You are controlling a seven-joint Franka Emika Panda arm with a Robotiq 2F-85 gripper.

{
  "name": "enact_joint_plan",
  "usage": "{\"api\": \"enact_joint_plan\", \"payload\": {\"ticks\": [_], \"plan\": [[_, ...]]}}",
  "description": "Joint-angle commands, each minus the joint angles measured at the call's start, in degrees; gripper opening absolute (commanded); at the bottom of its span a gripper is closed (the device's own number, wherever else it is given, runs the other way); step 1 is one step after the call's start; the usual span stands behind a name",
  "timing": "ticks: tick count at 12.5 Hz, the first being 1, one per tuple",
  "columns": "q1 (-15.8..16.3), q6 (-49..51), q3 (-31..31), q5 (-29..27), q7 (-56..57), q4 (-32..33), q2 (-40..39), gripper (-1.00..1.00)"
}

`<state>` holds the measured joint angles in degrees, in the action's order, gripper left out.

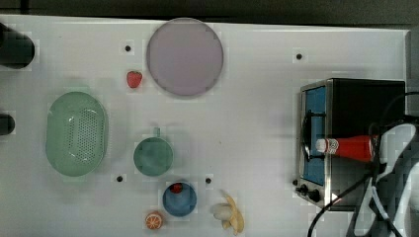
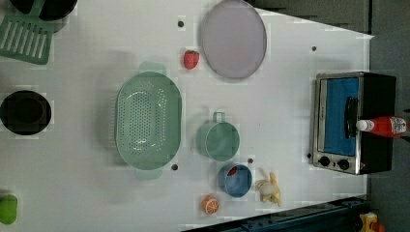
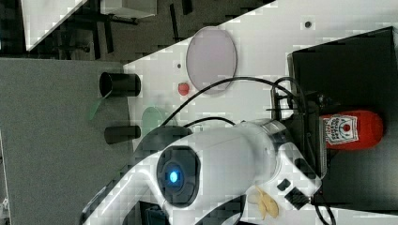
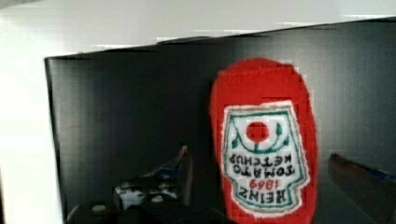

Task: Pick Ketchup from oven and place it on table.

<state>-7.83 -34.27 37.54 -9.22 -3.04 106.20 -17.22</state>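
Well, the white Franka arm reaches in over the black top of the small boxy toaster oven, and its gripper hangs spread wide around the slim red ketchup bottle with the white cap and white label. One dark finger sits just beside the label on one flank, the other finger stands apart on the other flank, and neither presses the bottle.

The ketchup lies on its side on the oven's top, its cap poking out past the silver front frame, over the blue-tinted glass door. Black cables loop over the oven behind the wrist.

Away from the hand, on the large white table in front of the oven door in the top view, lie a peeled yellow banana, a blue bowl holding a red fruit, a green cup and a round grey plate. Farther off sits a green perforated colander.
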Motion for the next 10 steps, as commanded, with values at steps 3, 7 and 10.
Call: {"api": "enact_joint_plan", "payload": {"ticks": [3,7,10], "plan": [[-0.99,-1.75,-1.1,-1.73,2.95,0.13,-3.37,0.74],[0.51,0.94,-1.25,-1.66,2.95,-3.67,-0.8,0.26],[4.23,18.84,-1.59,-1.18,2.94,-10.81,6.13,0.26]]}}
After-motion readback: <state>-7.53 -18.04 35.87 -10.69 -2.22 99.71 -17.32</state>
